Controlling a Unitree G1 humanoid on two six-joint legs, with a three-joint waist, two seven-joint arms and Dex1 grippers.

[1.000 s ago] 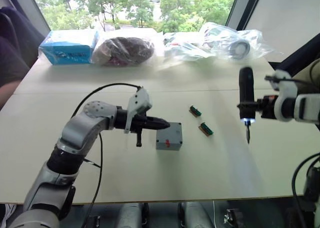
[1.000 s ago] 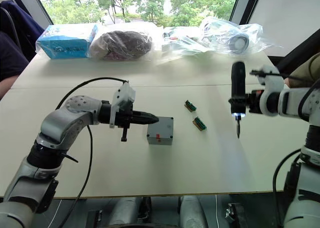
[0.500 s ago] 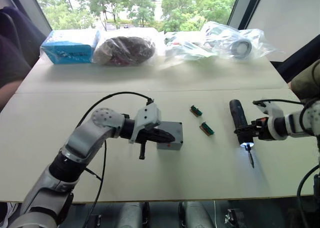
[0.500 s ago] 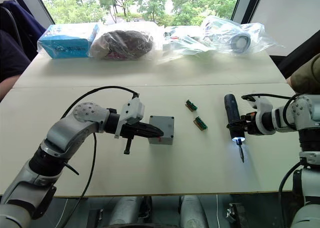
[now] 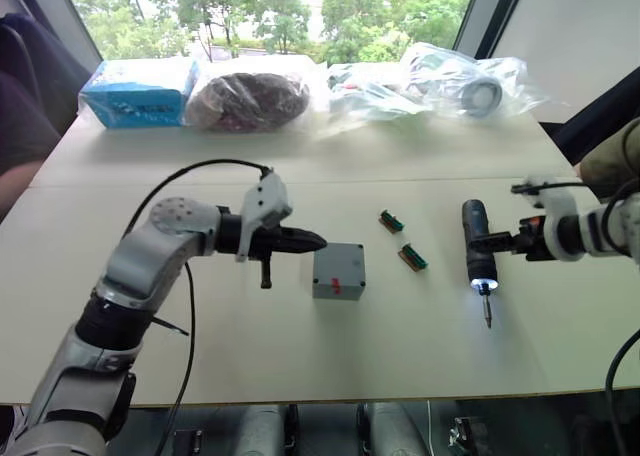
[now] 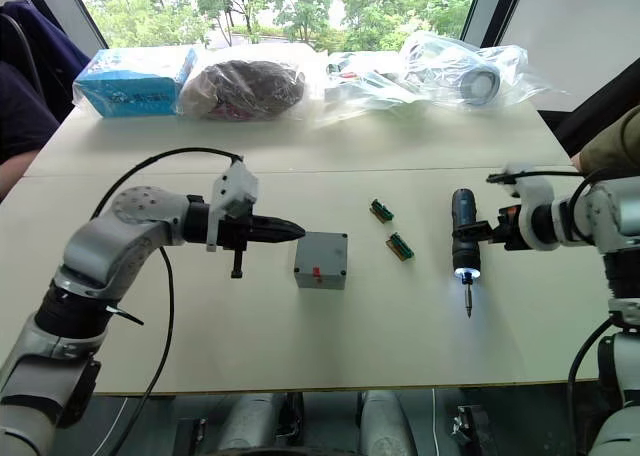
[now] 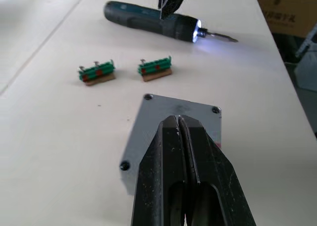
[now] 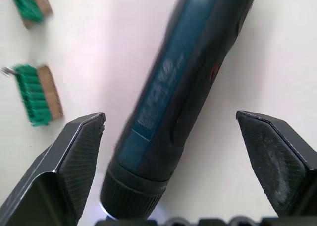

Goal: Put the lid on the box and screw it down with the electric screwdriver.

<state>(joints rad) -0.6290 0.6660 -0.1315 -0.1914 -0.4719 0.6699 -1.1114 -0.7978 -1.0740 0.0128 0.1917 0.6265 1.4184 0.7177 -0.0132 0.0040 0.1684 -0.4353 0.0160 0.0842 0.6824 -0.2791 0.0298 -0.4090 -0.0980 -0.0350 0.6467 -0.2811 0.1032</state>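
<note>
The left end effector (image 5: 312, 241) is held closed and empty just left of the box (image 5: 338, 271), whose lid (image 7: 176, 121) is already seated. Two green connectors (image 5: 402, 240) lie between. The electric screwdriver (image 5: 477, 254) is laid on the surface (image 5: 300, 346), lit, between the spread fingers of the right end effector (image 8: 173, 151).

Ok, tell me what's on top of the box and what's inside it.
The lid sits on the box, with a screw showing at three of its corners; the left tool hides the fourth. The lid covers the inside, so the contents cannot be seen.

1 box (image 5: 338, 270), 2 connectors (image 5: 390, 221), 1 screwdriver (image 5: 478, 251)
</note>
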